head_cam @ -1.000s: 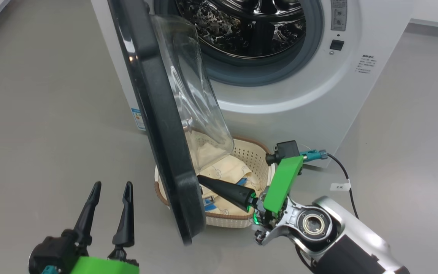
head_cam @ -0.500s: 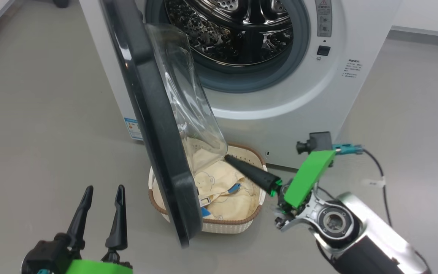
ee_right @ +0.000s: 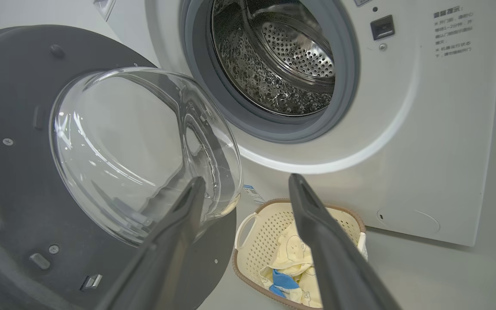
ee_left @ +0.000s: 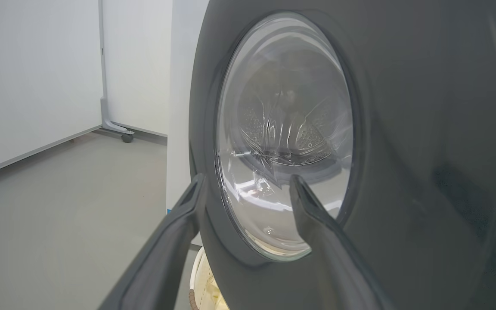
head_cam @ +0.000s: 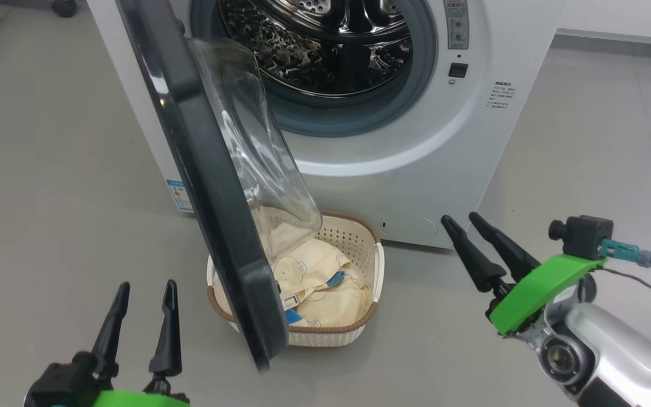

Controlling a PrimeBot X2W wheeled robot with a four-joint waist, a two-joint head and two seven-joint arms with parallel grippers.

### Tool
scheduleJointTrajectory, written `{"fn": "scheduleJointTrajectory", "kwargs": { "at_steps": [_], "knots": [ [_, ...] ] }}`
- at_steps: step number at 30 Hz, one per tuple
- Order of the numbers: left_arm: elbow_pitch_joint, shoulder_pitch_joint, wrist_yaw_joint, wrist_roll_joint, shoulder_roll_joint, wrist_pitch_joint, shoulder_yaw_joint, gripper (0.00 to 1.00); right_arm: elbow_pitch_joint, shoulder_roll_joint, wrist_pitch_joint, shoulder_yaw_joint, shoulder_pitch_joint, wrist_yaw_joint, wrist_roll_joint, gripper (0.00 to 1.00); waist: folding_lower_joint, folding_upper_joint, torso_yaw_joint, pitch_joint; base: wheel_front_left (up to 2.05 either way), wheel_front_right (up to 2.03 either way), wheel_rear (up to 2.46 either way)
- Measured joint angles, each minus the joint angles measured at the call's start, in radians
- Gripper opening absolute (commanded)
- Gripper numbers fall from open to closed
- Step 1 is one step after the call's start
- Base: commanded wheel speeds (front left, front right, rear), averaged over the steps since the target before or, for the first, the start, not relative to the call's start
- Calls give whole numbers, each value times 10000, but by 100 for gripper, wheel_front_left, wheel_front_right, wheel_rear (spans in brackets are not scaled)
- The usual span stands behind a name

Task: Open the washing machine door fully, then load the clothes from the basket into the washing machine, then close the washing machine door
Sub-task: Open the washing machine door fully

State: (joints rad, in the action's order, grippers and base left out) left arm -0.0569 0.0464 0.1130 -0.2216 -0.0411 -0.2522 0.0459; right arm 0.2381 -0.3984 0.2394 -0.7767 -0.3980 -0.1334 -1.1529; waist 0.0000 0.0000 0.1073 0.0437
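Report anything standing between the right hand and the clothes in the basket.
Nothing visible does. The open right hand hangs to the right of the basket, whose clothes lie uncovered on that side. The washing machine door overhangs only the basket's left part.

1. I count one washing machine ahead of me on the head view.
2. It carries one washing machine door, and that door has one clear glass bowl window.
3. I see one steel drum, ringed by one grey gasket.
4. One basket sits on the floor.
5. It holds one heap of clothes. The pieces overlap, so I cannot tell how many there are.
6. I have two grippers, the left gripper and the right gripper. Each has two dark fingers, four in all.
7. I spot one blue label sticker at the machine's lower front corner.
8. One caster wheel shows at the far edge of the floor.
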Motion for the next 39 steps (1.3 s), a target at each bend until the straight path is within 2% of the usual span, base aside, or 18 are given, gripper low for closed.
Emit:
{"fn": "scheduleJointTrajectory", "kwargs": {
  "at_steps": [3,10,15,21,32,39],
  "knots": [
    [-2,13,0,0,-2,0,-86,100,420,-165,84,380,39,0,750,100,0,0,-66,-18,0,0,0],
    [0,18,2,0,0,0,-127,100,464,-117,115,3131,1052,0,3231,100,0,0,-94,-1,0,0,0],
    [-6,18,2,0,0,0,-157,100,456,313,115,4479,2271,0,4587,100,0,0,-62,-13,0,0,0],
    [-33,17,2,0,0,0,-196,100,362,802,115,5871,3042,0,6102,100,0,0,-57,22,0,0,0],
    [-58,18,4,0,0,0,-328,100,-644,1894,117,7672,4614,0,8036,100,0,0,-93,19,0,0,0],
    [-56,18,6,0,0,0,-401,100,-775,2362,117,8013,5066,0,8303,100,0,0,-193,76,0,0,0]
  ]
}}
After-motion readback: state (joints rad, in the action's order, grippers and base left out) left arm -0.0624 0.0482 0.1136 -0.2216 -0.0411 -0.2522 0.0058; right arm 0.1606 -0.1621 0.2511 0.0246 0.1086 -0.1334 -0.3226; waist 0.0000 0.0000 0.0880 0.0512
